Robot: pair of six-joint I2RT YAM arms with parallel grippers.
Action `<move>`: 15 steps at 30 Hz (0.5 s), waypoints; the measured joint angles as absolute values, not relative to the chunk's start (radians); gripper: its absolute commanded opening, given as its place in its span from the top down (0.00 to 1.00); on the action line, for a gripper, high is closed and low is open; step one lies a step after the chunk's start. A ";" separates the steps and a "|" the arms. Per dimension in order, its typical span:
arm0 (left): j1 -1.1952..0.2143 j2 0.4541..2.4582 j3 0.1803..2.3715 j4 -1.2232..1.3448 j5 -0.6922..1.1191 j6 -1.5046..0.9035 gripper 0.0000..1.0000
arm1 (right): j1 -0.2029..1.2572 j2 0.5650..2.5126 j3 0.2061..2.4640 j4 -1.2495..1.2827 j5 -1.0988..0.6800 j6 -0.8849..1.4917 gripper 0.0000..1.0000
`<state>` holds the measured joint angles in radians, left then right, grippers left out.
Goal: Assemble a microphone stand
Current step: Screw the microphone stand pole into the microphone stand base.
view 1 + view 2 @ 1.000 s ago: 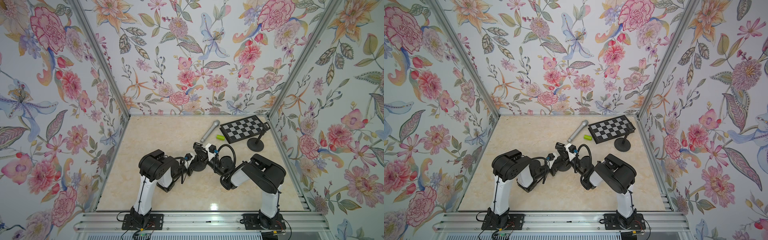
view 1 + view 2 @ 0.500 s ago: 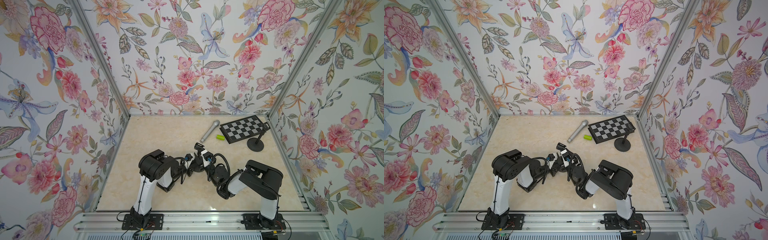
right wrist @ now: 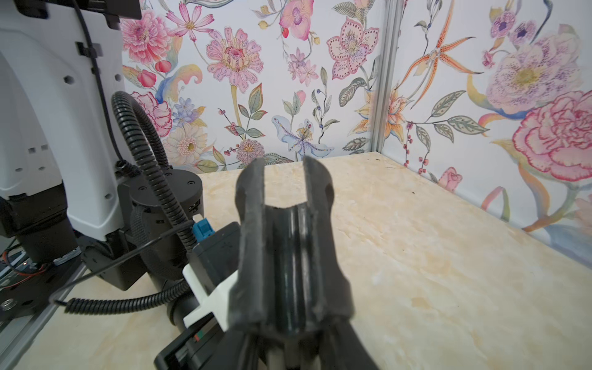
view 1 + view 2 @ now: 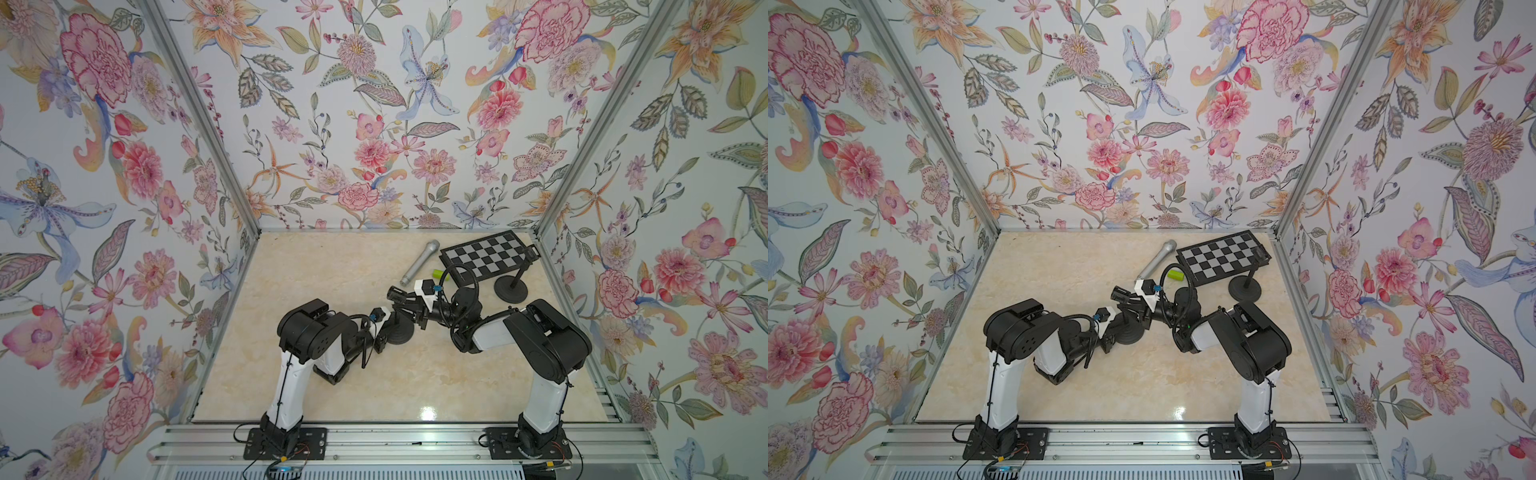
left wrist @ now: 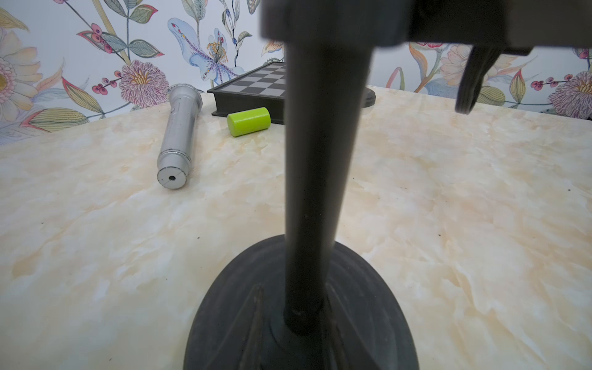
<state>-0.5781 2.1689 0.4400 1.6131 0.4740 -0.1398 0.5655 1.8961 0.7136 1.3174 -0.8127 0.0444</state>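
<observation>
"So, entry by size: what carries everything?" (Kim)

"Marble-look surface (image 4: 332, 270), flowered walls on three sides. Both arms bend inward and meet near its middle." (Lee)

"Next down?" (Kim)

"Checkerboard (image 4: 486, 253) at the far right corner, with a black round-footed rod (image 4: 512, 287) just beside it. Then the stand (image 4: 398, 332): upright near the middle of the surface, disc foot flat on it. Its pole (image 5: 317, 160) is vertical in the left wrist view. Left pincer (image 4: 392, 324): narrow, closed on the pole low down, by the disc foot." (Lee)

"Microphone?" (Kim)

"Silver microphone (image 4: 419, 263) lying flat, head toward the back wall, just left of the checkerboard. Neither pincer touches it." (Lee)

"Right side?" (Kim)

"Right pincer (image 3: 288, 344): narrow, clamped on the black mic clip (image 3: 285, 243). The clip is held above the left wrist, its two prongs pointing away from the right wrist camera. Whether the clip touches the pole top: cannot tell, blurred." (Lee)

"Smallest?" (Kim)

"Green cylinder (image 4: 437, 273) on its side, between microphone and checkerboard, close to the board's edge." (Lee)
</observation>
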 measured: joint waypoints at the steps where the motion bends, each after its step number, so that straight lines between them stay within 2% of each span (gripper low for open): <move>1: -0.578 2.168 0.440 1.613 0.472 -0.141 0.69 | 0.562 1.903 0.723 1.317 -0.822 0.033 1.00; 5: -0.579 2.168 0.440 1.613 0.464 -0.146 0.69 | 0.566 1.905 0.723 1.314 -0.810 0.019 1.00; 8: -0.580 2.168 0.440 1.613 0.463 -0.144 0.69 | 0.599 1.882 0.663 1.358 -0.678 0.015 1.00; 10: -0.580 2.168 0.440 1.613 0.464 -0.142 0.69 | 0.653 1.864 0.607 1.409 -0.504 0.016 1.00; 15: -0.580 2.168 0.438 1.613 0.464 -0.142 0.69 | 0.917 1.862 0.554 1.488 0.215 -0.029 1.00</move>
